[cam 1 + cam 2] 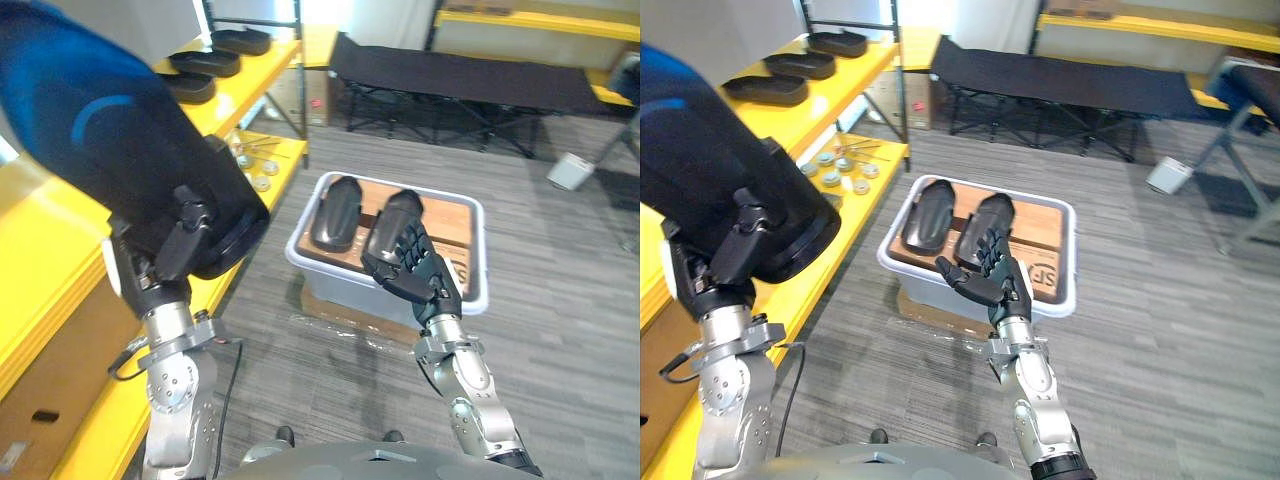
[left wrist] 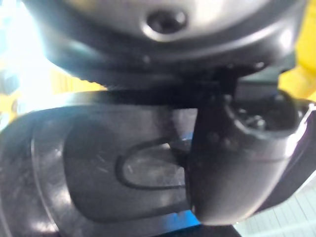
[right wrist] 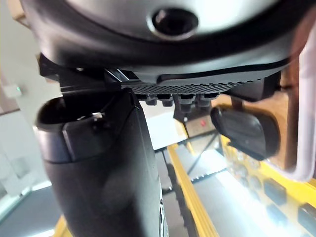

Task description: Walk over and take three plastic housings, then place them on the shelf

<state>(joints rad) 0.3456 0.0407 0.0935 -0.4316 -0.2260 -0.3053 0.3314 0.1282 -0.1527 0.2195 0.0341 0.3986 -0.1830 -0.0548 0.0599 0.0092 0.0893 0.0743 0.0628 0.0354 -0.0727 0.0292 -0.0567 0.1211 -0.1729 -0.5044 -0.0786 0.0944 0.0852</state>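
Left hand [image 1: 170,250] is nearest the head cam, clenched on the held housing [image 1: 110,150]: big, black plastic, with a blue patch. In the left wrist view the thumb is wrapped over its rim. It is raised off everything, just beside the front edge of the yellow shelf [image 1: 40,270].

Right hand [image 1: 985,270] is released, fingers straight and spread, above the near edge of the white bin [image 1: 1065,260] on the floor.

In the bin, on a brown board [image 1: 1045,235]:
- left bin housing [image 1: 925,215], by the left wall
- right bin housing [image 1: 990,212], beside it and partly behind the right hand

The board has a black printed mark near its near-right corner.

Shelf housings [image 1: 800,65]: three in a row along the top level. Small round parts [image 1: 840,165] sit on the level below.
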